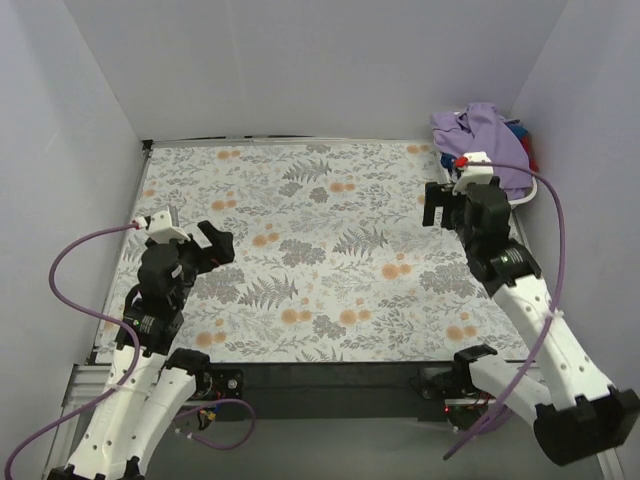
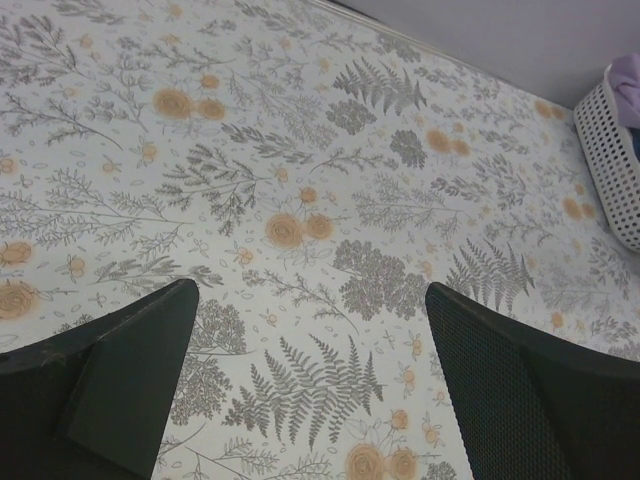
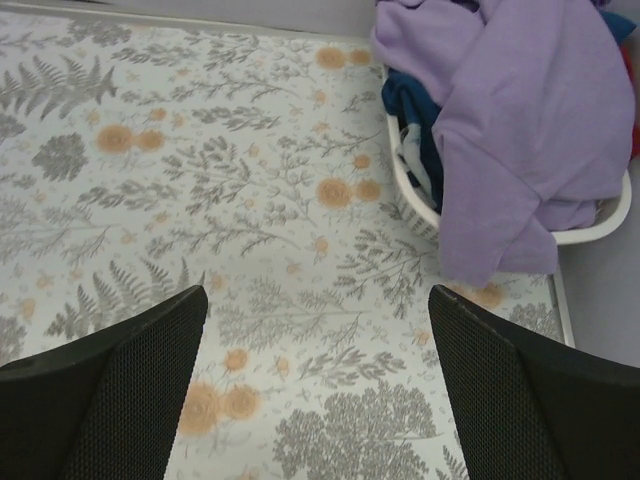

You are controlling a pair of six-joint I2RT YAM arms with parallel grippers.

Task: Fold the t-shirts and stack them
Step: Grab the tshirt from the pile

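The lavender tee (image 3: 530, 130) lies bunched on top of the load in the basket (image 3: 590, 232), which stands in the table's far right corner. One fold hangs over the near rim and reaches down to the table (image 1: 320, 250). The blue tee (image 3: 405, 100) is under it, showing at the left side of the basket. The red tee (image 3: 632, 100) shows only as a strip at the basket's right side.

The basket is close to the back wall and the right wall (image 1: 590, 90). The patterned tabletop runs flat from it to the left and near edges, with walls on three sides.

The right gripper (image 1: 437, 205) hangs over the table just beside the basket, on its near left side. Its jaws are wide apart and hold nothing. The left gripper (image 1: 215, 243) is well apart from the basket, over the left part of the table, near that edge. Its jaws are also wide apart and hold nothing.

A purple cable (image 1: 70, 260) loops outward from the left arm past the left edge. A second cable (image 1: 555, 230) arcs from the right wrist over the basket's near rim and down along the arm.
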